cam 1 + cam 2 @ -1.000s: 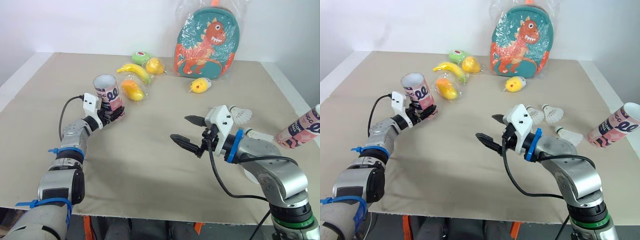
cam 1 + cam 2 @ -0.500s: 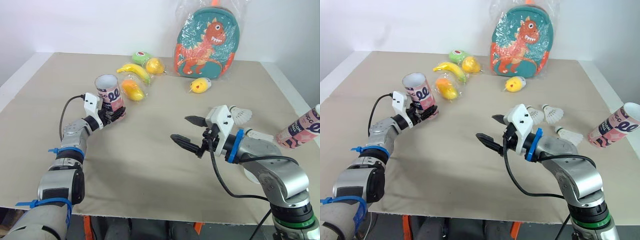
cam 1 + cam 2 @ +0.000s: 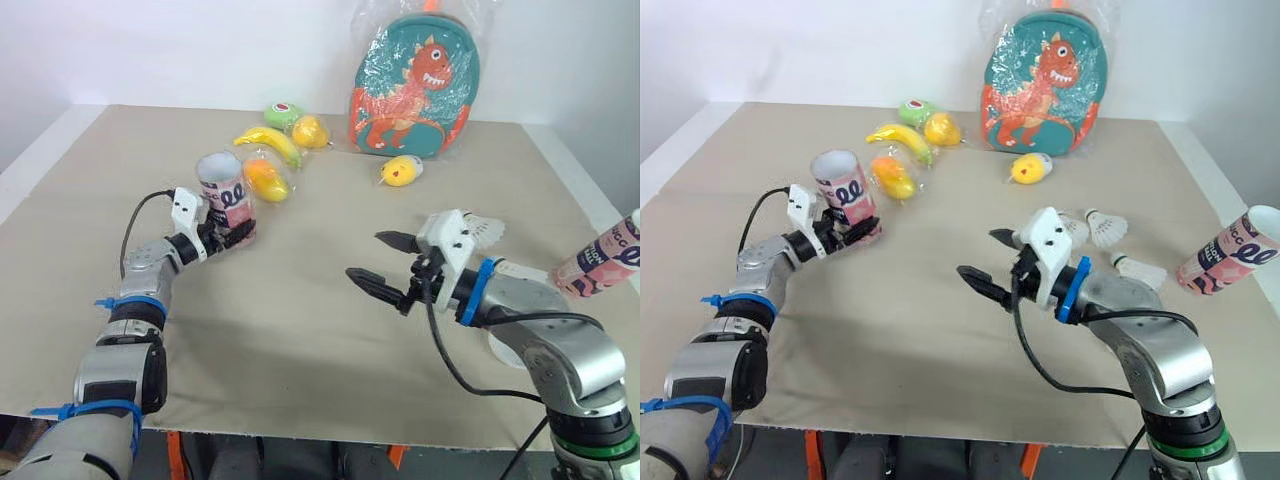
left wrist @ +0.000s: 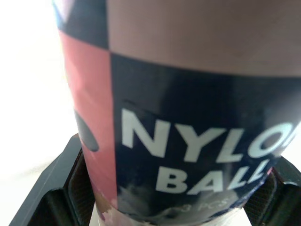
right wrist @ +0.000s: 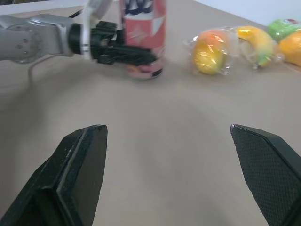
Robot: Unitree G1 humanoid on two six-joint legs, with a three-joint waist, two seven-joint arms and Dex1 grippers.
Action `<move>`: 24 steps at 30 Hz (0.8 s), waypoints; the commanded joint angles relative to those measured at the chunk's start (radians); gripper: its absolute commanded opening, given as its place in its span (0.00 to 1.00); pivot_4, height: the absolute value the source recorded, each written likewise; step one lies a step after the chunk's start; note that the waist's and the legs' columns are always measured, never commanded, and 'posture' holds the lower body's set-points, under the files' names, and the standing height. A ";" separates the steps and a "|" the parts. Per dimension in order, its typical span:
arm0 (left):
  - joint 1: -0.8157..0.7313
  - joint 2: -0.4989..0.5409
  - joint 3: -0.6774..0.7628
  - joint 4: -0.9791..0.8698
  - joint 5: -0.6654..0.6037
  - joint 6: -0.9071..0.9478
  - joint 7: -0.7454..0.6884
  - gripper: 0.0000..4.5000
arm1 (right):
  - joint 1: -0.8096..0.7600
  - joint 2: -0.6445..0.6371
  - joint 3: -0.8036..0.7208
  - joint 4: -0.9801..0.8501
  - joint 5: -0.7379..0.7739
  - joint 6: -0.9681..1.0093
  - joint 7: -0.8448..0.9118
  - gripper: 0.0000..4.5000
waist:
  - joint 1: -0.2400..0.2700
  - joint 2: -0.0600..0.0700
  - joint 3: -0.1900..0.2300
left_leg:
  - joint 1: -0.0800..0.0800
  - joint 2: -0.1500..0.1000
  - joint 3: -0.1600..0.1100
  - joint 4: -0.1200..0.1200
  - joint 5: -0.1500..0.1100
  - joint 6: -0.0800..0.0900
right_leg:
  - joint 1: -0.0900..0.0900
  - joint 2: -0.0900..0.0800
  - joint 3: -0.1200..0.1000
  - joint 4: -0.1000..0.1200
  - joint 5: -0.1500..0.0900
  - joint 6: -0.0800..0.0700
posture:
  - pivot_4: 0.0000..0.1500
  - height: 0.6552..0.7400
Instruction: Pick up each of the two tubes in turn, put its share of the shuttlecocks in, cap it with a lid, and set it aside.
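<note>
The first tube [image 3: 224, 190], mouth up and slightly tilted, is over the left half of the table [image 3: 300, 340], pinched near its base by the left gripper [image 3: 236, 235]. The shuttlecocks [image 3: 1106, 228] lie near the right edge beside the second tube [image 3: 1230, 252]; the right gripper [image 3: 368, 257] hovers mid-table, jaws spread, empty. Filling seems next: that gripper must reach toward the right edge and take a shuttlecock.

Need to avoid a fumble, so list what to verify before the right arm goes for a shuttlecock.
1. Left jaws shut on tube: ok.
2. Tube mouth open, facing up: ok.
3. Right jaws open and empty: ok.
4. Shuttlecocks loose on table beside right arm: ok.
5. Second tube standing out of the way at the table's right edge: ok.
6. Whereabouts of a lid: cannot tell.
</note>
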State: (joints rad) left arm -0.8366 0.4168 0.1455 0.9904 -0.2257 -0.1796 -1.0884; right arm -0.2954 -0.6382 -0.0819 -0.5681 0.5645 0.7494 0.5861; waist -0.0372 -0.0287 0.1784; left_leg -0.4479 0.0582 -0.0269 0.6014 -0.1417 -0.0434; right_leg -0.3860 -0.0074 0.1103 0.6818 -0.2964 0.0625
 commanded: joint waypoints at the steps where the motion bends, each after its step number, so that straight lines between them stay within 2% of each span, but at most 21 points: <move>1: 0.094 0.061 -0.088 -0.253 -0.043 0.097 -0.272 0.82 | 0.048 -0.016 -0.112 -0.031 0.037 0.010 -0.014 1.00 | -0.001 0.000 0.000 | 0.000 0.000 0.000 0.000 0.000 0.000 | 0.000 0.000 0.000 0.000 0.000 0.000 | 1.00 1.00; 3: 0.180 0.153 -0.181 -0.449 -0.076 0.194 -0.446 0.82 | 0.119 -0.020 -0.149 -0.042 0.039 0.022 -0.023 1.00 | -0.003 0.000 0.000 | 0.000 0.001 -0.001 -0.001 0.000 0.000 | 0.000 0.000 -0.001 0.001 0.000 -0.001 | 1.00 1.00; 5: 0.230 0.235 -0.256 -0.580 -0.111 0.253 -0.520 0.82 | 0.161 -0.017 -0.166 -0.046 0.035 0.029 -0.041 1.00 | -0.009 0.000 0.000 | 0.000 0.002 -0.001 -0.001 0.000 0.000 | 0.000 0.001 -0.002 0.001 -0.001 -0.003 | 1.00 1.00; 9: 0.242 0.365 -0.368 -0.710 -0.167 0.289 -0.526 0.82 | 0.161 0.002 -0.152 0.008 -0.013 0.018 -0.101 1.00 | -0.010 0.003 0.000 | 0.002 0.002 -0.001 0.000 0.000 0.001 | 0.001 0.001 -0.002 0.002 -0.001 -0.003 | 1.00 1.00; 11: 0.220 0.399 -0.394 -0.745 -0.210 0.322 -0.526 0.82 | 0.128 0.017 -0.140 0.061 -0.041 0.010 -0.132 1.00 | -0.010 0.003 0.000 | 0.003 0.002 -0.001 0.000 0.003 0.002 | 0.001 0.001 -0.001 0.002 -0.001 0.002 | 1.00 1.00; 18: 0.166 0.561 -0.561 -0.869 -0.344 0.394 -0.526 0.82 | -0.019 0.055 -0.069 0.314 -0.184 -0.055 -0.205 1.00 | -0.011 0.002 0.000 | 0.003 0.003 0.003 0.001 0.007 0.005 | -0.001 0.000 0.001 0.002 0.001 -0.001 | 1.00 1.00; 24: 0.160 0.588 -0.602 -0.847 -0.321 0.326 -0.526 0.82 | -0.125 0.100 -0.058 0.496 -0.236 -0.112 -0.217 1.00 | -0.010 0.003 0.001 | 0.000 0.003 0.004 -0.002 0.006 0.006 | -0.005 0.002 0.002 0.002 0.001 0.001 | 1.00 1.00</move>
State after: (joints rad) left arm -0.6658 0.9900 -0.4645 0.1463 -0.5386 0.1584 -1.6083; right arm -0.3916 -0.5403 -0.1211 -0.0954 0.3401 0.6737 0.3766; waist -0.0477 -0.0258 0.1791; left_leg -0.4484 0.0610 -0.0231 0.5995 -0.1361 -0.0372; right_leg -0.3912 -0.0058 0.1119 0.6838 -0.2957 0.0631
